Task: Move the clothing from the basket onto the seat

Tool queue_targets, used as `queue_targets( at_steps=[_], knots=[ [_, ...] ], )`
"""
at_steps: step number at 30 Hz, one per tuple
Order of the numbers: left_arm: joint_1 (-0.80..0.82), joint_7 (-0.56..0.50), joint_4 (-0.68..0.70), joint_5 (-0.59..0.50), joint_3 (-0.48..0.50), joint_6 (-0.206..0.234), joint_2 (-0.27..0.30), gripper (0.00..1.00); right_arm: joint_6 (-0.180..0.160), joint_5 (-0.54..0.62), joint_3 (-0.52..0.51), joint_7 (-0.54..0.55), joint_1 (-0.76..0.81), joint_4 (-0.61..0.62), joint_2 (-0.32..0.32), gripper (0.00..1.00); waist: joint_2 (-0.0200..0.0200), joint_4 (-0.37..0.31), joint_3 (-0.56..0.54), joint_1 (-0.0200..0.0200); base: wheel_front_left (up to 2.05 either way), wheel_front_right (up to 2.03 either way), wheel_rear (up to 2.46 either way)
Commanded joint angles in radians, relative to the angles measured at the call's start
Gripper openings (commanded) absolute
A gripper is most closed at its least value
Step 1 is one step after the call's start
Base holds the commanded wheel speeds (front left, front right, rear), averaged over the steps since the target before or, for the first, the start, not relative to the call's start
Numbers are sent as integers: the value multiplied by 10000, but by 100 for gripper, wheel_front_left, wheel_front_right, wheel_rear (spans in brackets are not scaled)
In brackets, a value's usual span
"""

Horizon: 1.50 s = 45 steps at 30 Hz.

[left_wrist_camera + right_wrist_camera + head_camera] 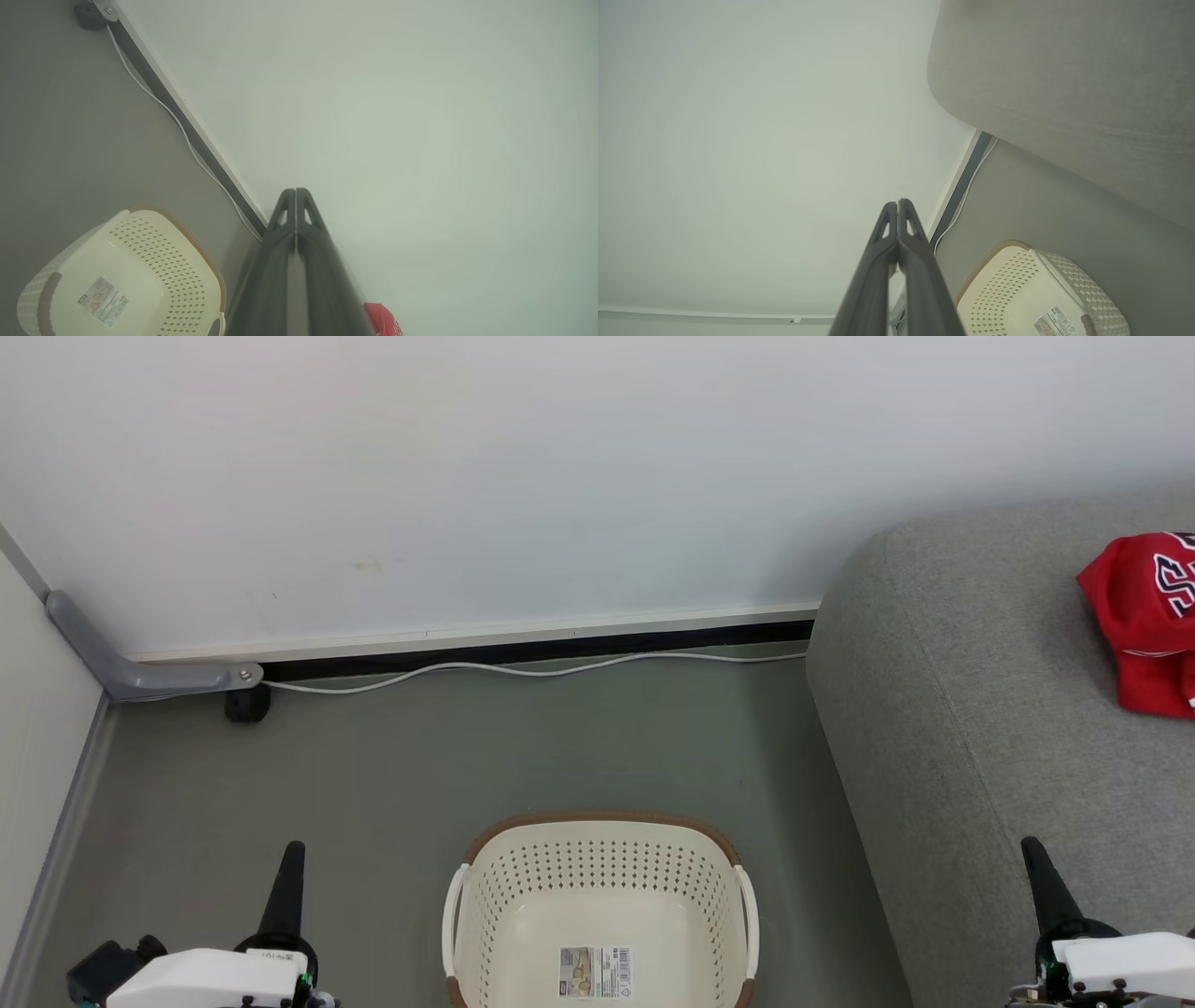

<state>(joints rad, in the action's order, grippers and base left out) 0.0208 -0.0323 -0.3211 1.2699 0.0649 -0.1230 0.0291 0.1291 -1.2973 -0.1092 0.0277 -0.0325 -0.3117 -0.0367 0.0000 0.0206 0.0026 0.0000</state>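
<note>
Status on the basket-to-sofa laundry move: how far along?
Done: the basket looks bare inside, and the red clothing lies on the seat. In hand: nothing; the left gripper and right gripper are shut and empty. Left: nothing visible, though the basket's near end is cut off.

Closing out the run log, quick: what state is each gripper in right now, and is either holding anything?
Dark left gripper: closed, fingers pressed together, holding nothing.
Dark right gripper: closed, fingers pressed together, holding nothing.
</note>
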Motion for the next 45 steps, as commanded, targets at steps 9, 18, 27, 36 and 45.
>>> queue_targets(
  at_steps=[9,18,27,36,45],
  knots=[
    [679,-271,460,1203,347,-65,193,0,14,-1096,86,330,-561,424,-132,0,0,-65,1,0,0,0,0],
    [774,-535,605,2268,418,-71,202,0,15,-2079,20,588,-656,544,-134,0,0,-134,3,0,0,0,0],
    [870,-800,750,3336,489,-76,211,0,16,-3066,-46,846,-751,664,-135,0,0,-203,4,0,0,0,0],
    [874,-811,757,3385,492,-77,212,0,16,-3111,-49,857,-755,669,-135,0,0,-206,4,0,0,0,0],
    [874,-811,757,3386,491,-77,212,0,16,-3111,-48,857,-755,669,-135,0,0,-206,4,0,0,0,0]
  ],
)
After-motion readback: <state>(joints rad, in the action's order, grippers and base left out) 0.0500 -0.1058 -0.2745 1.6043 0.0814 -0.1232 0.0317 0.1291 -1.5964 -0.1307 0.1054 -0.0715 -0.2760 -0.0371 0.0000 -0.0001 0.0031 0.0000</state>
